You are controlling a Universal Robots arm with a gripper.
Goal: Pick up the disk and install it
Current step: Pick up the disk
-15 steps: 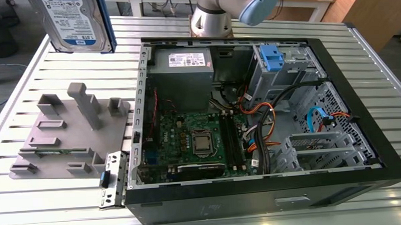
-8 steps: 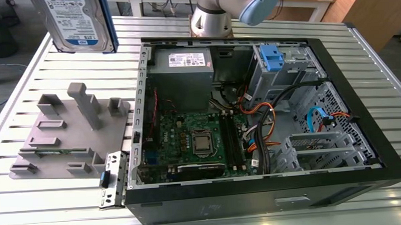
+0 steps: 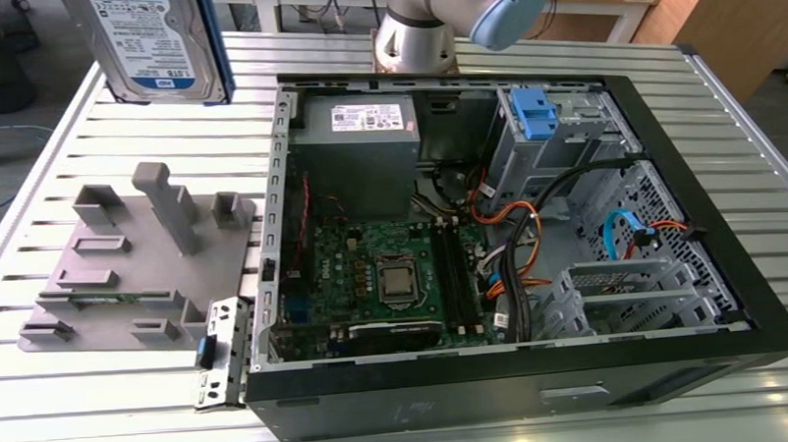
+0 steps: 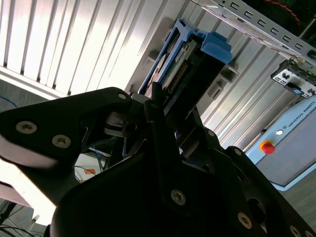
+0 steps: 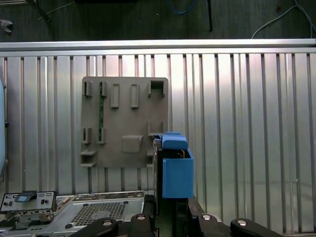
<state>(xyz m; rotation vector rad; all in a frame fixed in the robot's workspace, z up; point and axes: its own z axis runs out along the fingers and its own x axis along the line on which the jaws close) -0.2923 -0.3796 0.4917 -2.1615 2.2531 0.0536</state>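
Jaws are clamped tight on the disk (image 3: 156, 41), with its blue bracket (image 5: 177, 173) sticking out past them in both wrist views. It's held up off the counter (image 5: 247, 123), over by the grey fixture (image 5: 126, 113), on the exterior view's left of the open case (image 3: 505, 386).

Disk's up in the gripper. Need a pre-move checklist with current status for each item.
1. Grip: ok. The gripper is shut on the disk, as seen in both wrist views.
2. Disk clear of the grey fixture: ok. It is held up above the table.
3. Computer case open: ok. The inside is exposed.
4. Free bay in the drive cage: cannot tell. A blue clip sits at its top.
5. Cables beside the cage: cannot tell whether they block the way in.
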